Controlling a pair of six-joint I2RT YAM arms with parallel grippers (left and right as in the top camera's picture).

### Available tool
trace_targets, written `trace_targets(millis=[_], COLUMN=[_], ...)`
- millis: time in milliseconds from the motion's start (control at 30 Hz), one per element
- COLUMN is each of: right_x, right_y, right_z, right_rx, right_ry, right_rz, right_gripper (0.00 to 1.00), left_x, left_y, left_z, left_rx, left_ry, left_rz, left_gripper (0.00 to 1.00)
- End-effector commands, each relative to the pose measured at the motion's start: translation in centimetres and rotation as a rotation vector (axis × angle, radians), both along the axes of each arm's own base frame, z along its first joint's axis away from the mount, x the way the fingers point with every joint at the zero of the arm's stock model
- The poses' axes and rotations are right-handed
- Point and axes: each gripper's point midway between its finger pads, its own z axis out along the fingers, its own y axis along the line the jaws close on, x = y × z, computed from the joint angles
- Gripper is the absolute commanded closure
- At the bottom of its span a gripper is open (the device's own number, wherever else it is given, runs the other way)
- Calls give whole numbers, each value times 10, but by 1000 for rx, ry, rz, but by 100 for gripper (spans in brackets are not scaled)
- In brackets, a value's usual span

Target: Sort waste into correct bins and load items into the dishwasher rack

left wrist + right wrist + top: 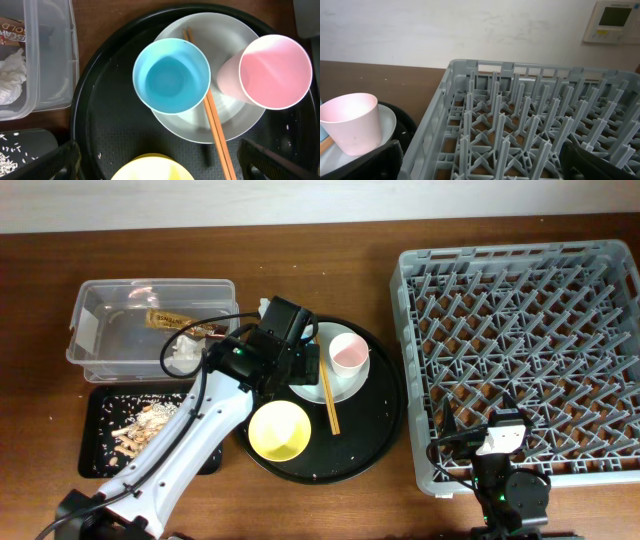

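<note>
My left gripper point(300, 362) is open and empty, hovering over the white plate point(345, 388) on the round black tray. In the left wrist view the gripper point(160, 162) is above the light-blue cup point(171, 75), the pink cup point(275, 70), the chopsticks point(216, 125) and the yellow bowl point(152, 171). The blue cup is hidden in the overhead view. The pink cup point(349, 354), chopsticks point(329, 405) and yellow bowl point(279, 430) show there. The wrapper point(170, 319) and tissue point(183, 356) lie in the clear box point(100, 288). Food scraps point(135, 430) lie in the small black tray point(92, 442). My right gripper point(497, 440) is open and empty at the front-left edge of the grey rack point(520, 320).
The large round black tray point(380, 420) sits between the bins and the rack. The rack point(520, 125) fills the right wrist view, with the pink cup point(350, 122) to its left. A wall runs behind the table.
</note>
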Motion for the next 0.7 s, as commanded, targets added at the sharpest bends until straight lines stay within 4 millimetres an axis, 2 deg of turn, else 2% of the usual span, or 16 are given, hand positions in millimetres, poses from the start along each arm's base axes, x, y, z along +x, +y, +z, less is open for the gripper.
trace_targets(millis=[0, 33, 100, 133, 233, 267, 400, 500, 667], right_x=[0, 0, 0, 0, 0, 0, 0, 0, 0], right_y=[-3, -3, -3, -3, -3, -3, -3, -3, -3], right_z=[-4, -4, -4, -4, -4, -4, -4, -4, -4], right_rx=[8, 8, 8, 8, 7, 7, 8, 8, 8], right_ry=[8, 8, 8, 8, 8, 8, 8, 8, 8], right_rz=[-14, -14, -14, -14, -14, -14, -14, -14, -14], right_gripper=[2, 2, 2, 2, 2, 2, 2, 2, 2], left_x=[11, 13, 21, 24, 23, 20, 3, -2, -2], left_y=[5, 14, 52, 90, 162, 193, 268, 283, 284], left_z=[10, 11, 15, 18, 24, 25, 24, 24, 24], left_rx=[16, 50, 120, 126, 131, 131, 139, 140, 140], left_ry=[-56, -69, -81, -67, -47, -42, -14, -11, -10], left_rz=[27, 46, 137, 235, 425, 510, 720, 766, 768], left_gripper=[1, 1, 1, 1, 1, 1, 1, 1, 1])
